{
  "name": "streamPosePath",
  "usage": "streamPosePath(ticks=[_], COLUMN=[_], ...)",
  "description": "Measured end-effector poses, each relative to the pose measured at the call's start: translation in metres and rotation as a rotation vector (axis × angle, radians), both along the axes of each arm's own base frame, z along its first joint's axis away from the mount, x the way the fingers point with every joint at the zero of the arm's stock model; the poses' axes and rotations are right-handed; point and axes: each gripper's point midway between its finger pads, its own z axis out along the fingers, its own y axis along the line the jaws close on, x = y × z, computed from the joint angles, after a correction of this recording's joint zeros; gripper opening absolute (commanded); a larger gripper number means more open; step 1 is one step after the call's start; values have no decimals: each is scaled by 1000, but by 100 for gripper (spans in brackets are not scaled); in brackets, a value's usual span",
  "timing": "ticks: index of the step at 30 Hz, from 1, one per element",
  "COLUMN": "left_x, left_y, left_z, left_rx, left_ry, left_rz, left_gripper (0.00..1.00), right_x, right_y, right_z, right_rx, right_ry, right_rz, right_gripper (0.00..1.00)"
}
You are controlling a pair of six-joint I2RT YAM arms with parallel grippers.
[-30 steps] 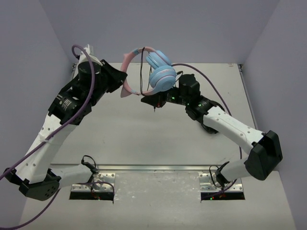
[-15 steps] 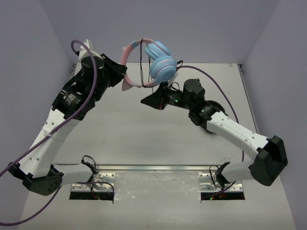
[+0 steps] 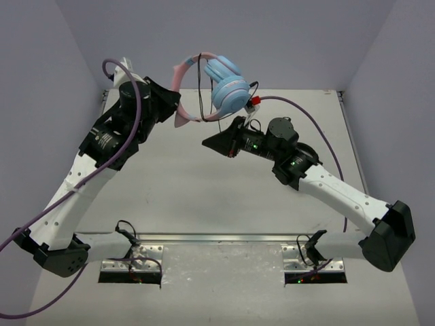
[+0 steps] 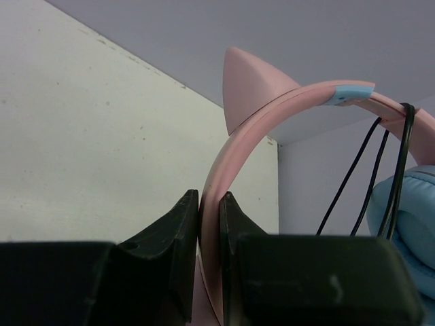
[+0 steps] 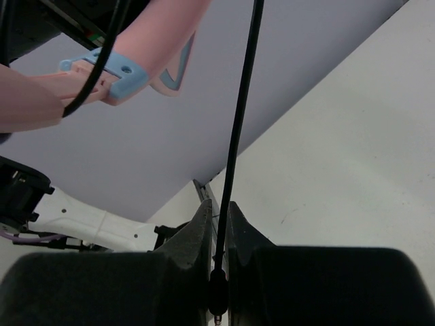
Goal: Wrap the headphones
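The headphones hang in the air over the far middle of the table, pink cat-ear headband to the left, light blue ear cups to the right. My left gripper is shut on the pink headband, below a cat ear. The thin black cable loops over the band and runs down to my right gripper. That gripper is shut on the cable just above its plug.
Grey walls enclose the white table at the back and sides. A purple hose runs along the left arm, another arcs over the right arm. Two metal mounting plates lie at the near edge.
The right gripper has moved up and a little toward the front with the cable end. The left gripper has lifted the headphones a little higher and farther back.
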Motion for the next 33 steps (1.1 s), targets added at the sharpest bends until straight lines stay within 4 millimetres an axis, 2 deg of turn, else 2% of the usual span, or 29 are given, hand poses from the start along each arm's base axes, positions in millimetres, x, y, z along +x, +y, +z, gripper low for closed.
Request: streamPosePath(ticks=[5,9,11,12,13,18,24,33], left_x=[3,3,4,4,5,12,12,10], left_y=[2,3,3,4,5,7,10,21], left_z=[-8,-7,-7,-7,-7,-18,-45,-39], left_rx=[-12,-39,-55,-63,-72,-105,-121,-132], left_ry=[16,16,17,16,15,24,66,45], left_rz=[29,46,58,64,74,122,158,210], left_gripper=[0,0,0,0,0,0,0,0], right_x=[-10,-11,-9,-7,-5,-2,-1,-2], right_y=[10,16,17,17,17,17,16,20], right_z=[1,4,7,10,12,10,11,17], right_rx=[8,10,9,11,15,29,44,67], right_ry=[-1,-3,-1,-4,-8,1,12,-6], right_rz=[-9,-35,-51,-62,-74,-112,-122,-111], right_gripper=[2,3,7,13,14,1,1,4])
